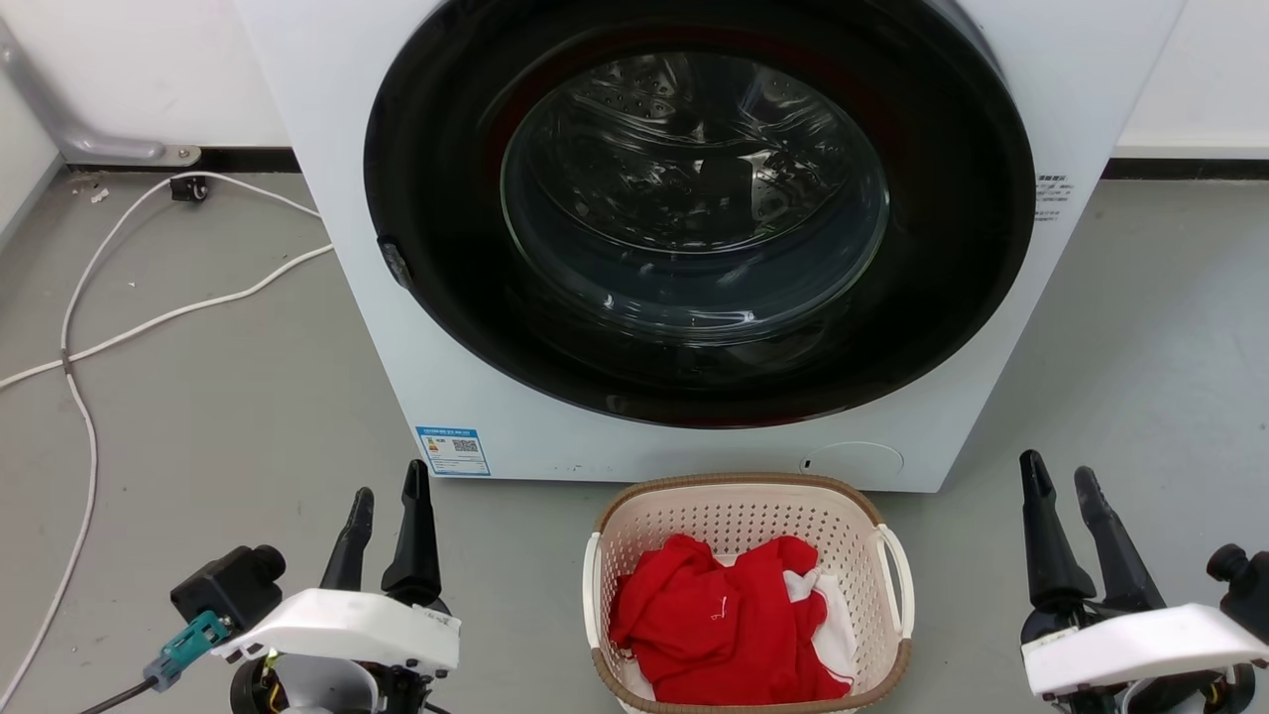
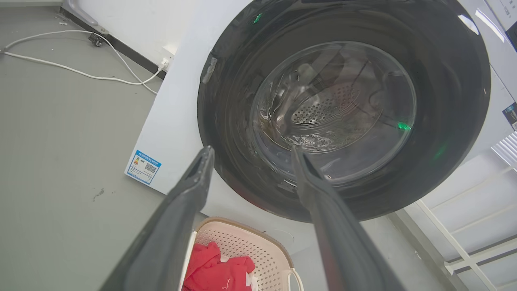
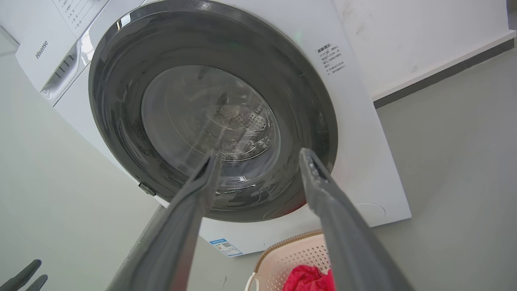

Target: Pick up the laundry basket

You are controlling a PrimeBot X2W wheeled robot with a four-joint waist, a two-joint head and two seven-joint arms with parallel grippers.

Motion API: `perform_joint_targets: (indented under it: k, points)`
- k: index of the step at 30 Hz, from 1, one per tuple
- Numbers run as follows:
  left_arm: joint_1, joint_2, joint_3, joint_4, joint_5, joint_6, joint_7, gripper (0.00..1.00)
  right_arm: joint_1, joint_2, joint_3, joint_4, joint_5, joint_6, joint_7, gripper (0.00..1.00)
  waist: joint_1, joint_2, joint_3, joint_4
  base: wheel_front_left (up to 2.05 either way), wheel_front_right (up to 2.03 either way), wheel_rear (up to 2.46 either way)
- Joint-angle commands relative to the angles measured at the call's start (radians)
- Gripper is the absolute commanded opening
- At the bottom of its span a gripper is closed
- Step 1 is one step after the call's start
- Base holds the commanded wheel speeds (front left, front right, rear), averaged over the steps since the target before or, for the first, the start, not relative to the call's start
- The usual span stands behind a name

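Observation:
The laundry basket [image 1: 736, 516] is cream with a brown rim and white loop handles. It stands on the grey floor right in front of the washer and holds red and white clothes [image 1: 719, 615]. My left gripper [image 1: 390, 481] hovers to its left, open and holding nothing. My right gripper [image 1: 1058, 466] hovers to its right, also open with nothing between its fingers. Both are well apart from the handles. The left wrist view looks past the open left gripper [image 2: 252, 149] at the basket [image 2: 258, 250] below. In the right wrist view the open right gripper [image 3: 260, 153] is above the basket [image 3: 299, 252].
A white front-loading washer [image 1: 327, 198] with a shut, dark round door [image 1: 694, 228] rises directly behind the basket. White cables [image 1: 149, 322] trail over the floor at the left. A white rack [image 2: 464, 226] stands beside the washer.

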Motion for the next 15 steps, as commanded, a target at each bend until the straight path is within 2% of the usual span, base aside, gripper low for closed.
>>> perform_joint_targets:
  k: [1, 15]
  points:
    - [0.000, 0.007, -0.008, -0.019, 0.036, 0.008, -0.011, 1.00, 0.002, -0.002, 0.002, -0.021, -0.038, 0.000, -0.012, 1.00, 0.0000, 0.0000, 0.000, 0.000, 0.00, 0.00, 0.00]
    - [0.007, 0.028, -0.067, -0.042, 0.207, 0.058, -0.051, 1.00, 0.025, -0.002, 0.007, -0.059, -0.209, 0.000, -0.051, 1.00, 0.0000, 0.0000, 0.001, -0.001, 0.00, 0.00, 0.00]
